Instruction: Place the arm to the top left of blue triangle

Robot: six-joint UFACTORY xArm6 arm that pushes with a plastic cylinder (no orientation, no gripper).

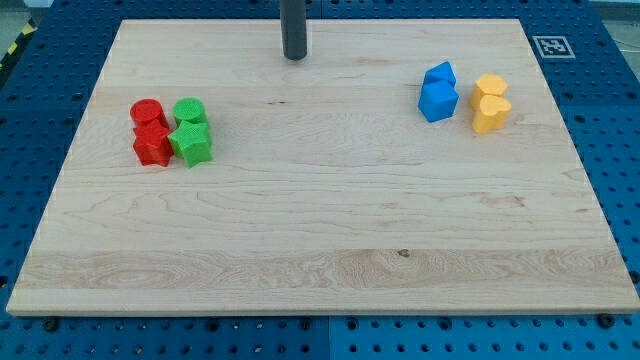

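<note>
Two blue blocks sit at the view's upper right. The upper one (440,74) looks like the blue triangle; the lower one (438,101) is a blue cube touching it. My tip (294,56) rests on the board near the top centre, far to the left of the blue blocks and slightly above them. It touches no block.
Two yellow blocks (490,88) (489,114) stand just right of the blue pair. At the view's left, a red cylinder (147,112), a red star (152,144), a green cylinder (189,111) and a green star (191,143) cluster together. A fiducial marker (551,45) is at the board's top right corner.
</note>
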